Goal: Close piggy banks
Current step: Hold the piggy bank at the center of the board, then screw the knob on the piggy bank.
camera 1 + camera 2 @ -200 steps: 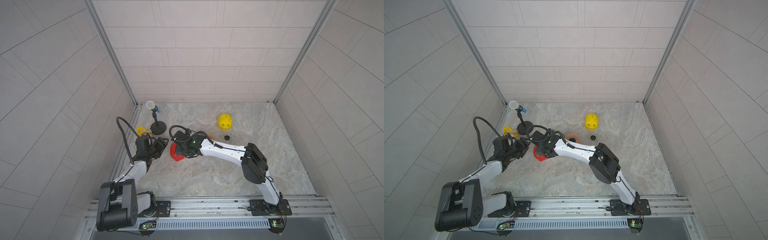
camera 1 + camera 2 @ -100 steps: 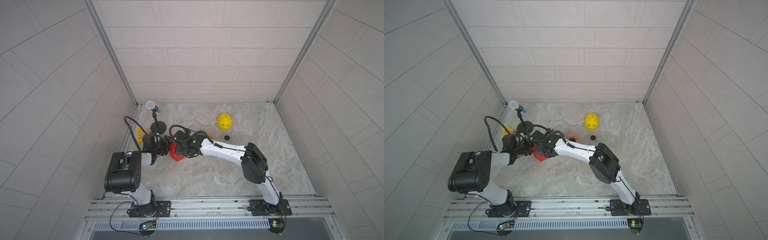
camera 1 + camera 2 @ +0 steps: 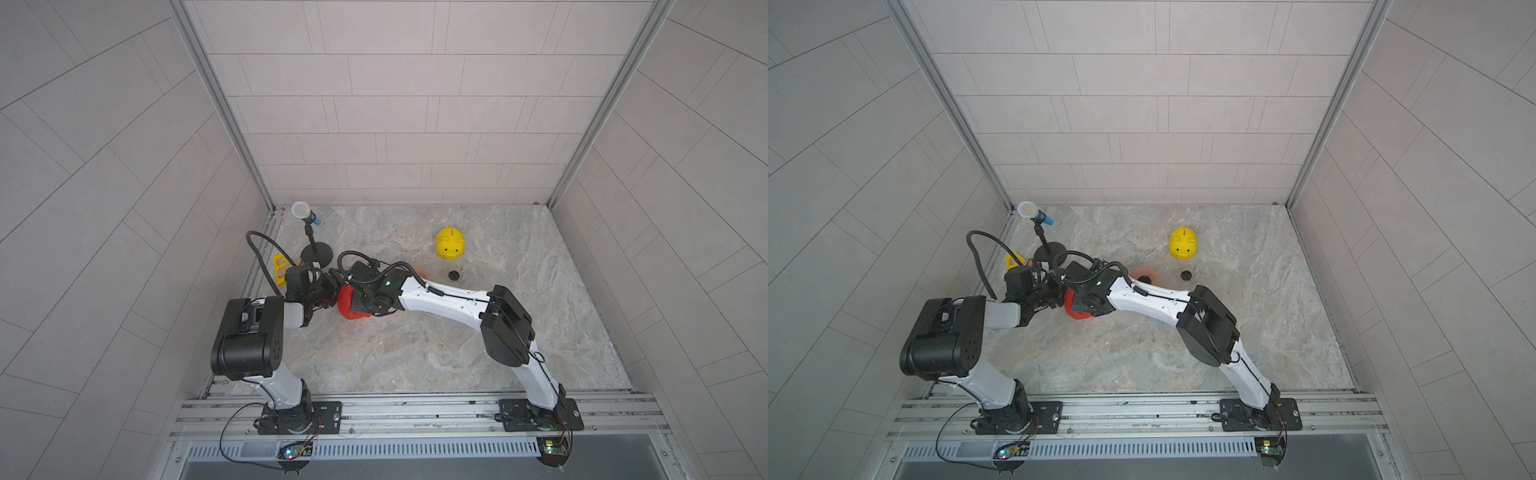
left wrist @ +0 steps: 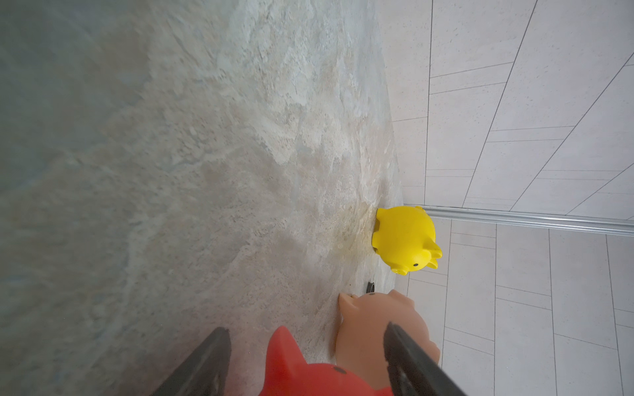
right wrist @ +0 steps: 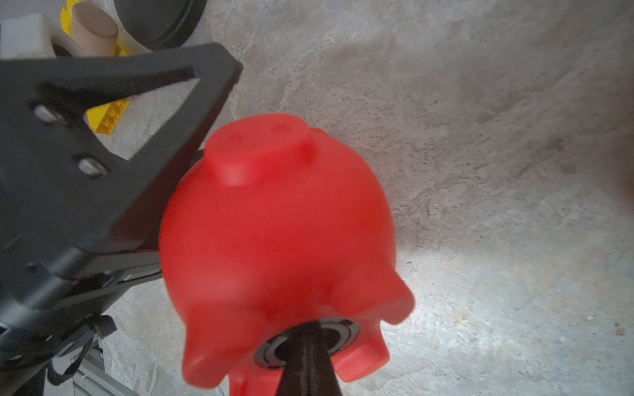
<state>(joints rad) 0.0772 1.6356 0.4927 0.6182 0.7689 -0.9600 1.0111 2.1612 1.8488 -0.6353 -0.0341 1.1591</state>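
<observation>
Since a second ago, the left arm has leaned forward so that its dark elbow block is ahead and to the left of its base, and the left end effector [image 4: 305, 328] has come in against the red pig [image 5: 274, 223]; the right arm has kept its pose. The left end effector's fingers are spread to either side of the red pig. One finger [image 5: 164, 137] lies against the pig's flank, while the left wrist view shows a gap between the other finger and the pig.

The right end effector [image 5: 310, 337] has its fingers pressed together, with the tips at the round belly hole, where a black ring [image 5: 271, 349] shows. I cannot tell whether anything is pinched there. In both top views the red pig sits between the two end effectors, left of the surface's [image 3: 415, 353] middle.

Just beyond it lies the peach-pink pig [image 4: 384, 315], partly hidden by the right arm in both top views. Farther back and to the right, the yellow pig [image 3: 450, 244] stands on its feet. A small black plug [image 3: 454, 274] lies on the surface near the front of it. Behind the left end effector are a microphone stand [image 3: 316, 253] and a yellow triangular toy [image 3: 279, 266].
</observation>
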